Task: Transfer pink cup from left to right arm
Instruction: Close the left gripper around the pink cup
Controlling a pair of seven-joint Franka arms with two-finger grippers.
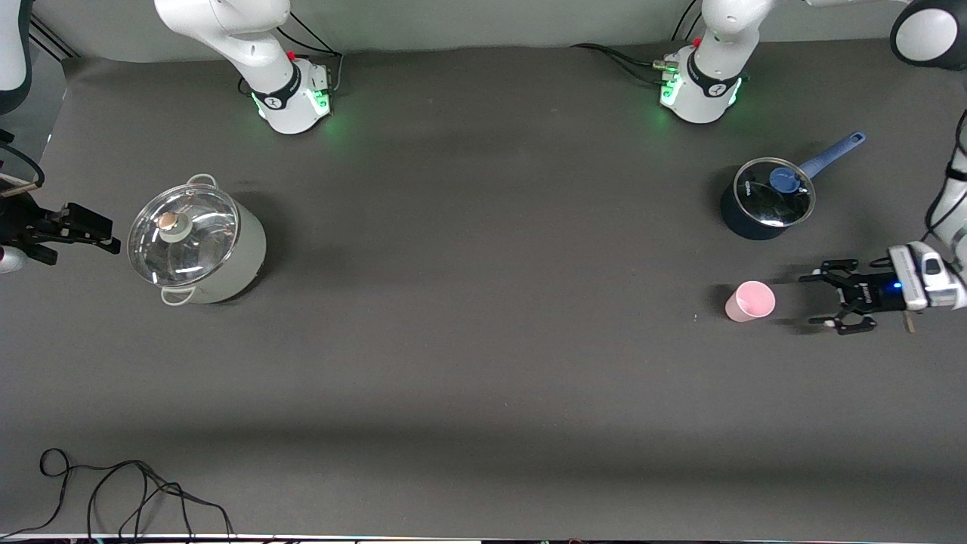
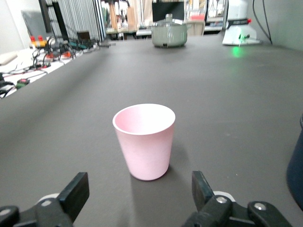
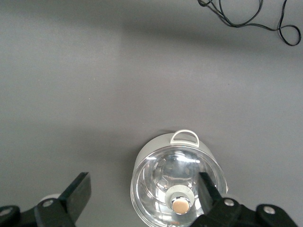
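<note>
The jaws of the left gripper (image 1: pixel 829 296) are seen spread wide and empty, held low and level at the left arm's end of the bench, with their opening turned toward the pink cup (image 1: pixel 750 301). In the left wrist view the cup (image 2: pixel 144 140) is framed between the two fingertips (image 2: pixel 75 193) but clear of both; no contact is made.

The cup is found upright, mouth up, on the bench (image 1: pixel 483 363), near the edge at the left arm's end. A dark blue saucepan (image 1: pixel 767 199) with a glass lid and a blue handle stands near it, farther from the front camera.

The jaws of the right gripper (image 1: pixel 94 232) are likewise released and hold nothing. That gripper is parked at the bench edge at the right arm's end, beside a pale green pot (image 1: pixel 196 244) with a glass lid; the pot shows at the bottom of the right wrist view (image 3: pixel 179 189). The right arm is judged to be waiting.

A loose black cable (image 1: pixel 128 491) lies at the bench corner nearest the front camera, at the right arm's end.

Progress: nothing of the transfer is judged done. The approach is set up only. Left to do: closing on the cup, lifting, carrying toward mid-bench, the take by the right gripper, and release by the left.
</note>
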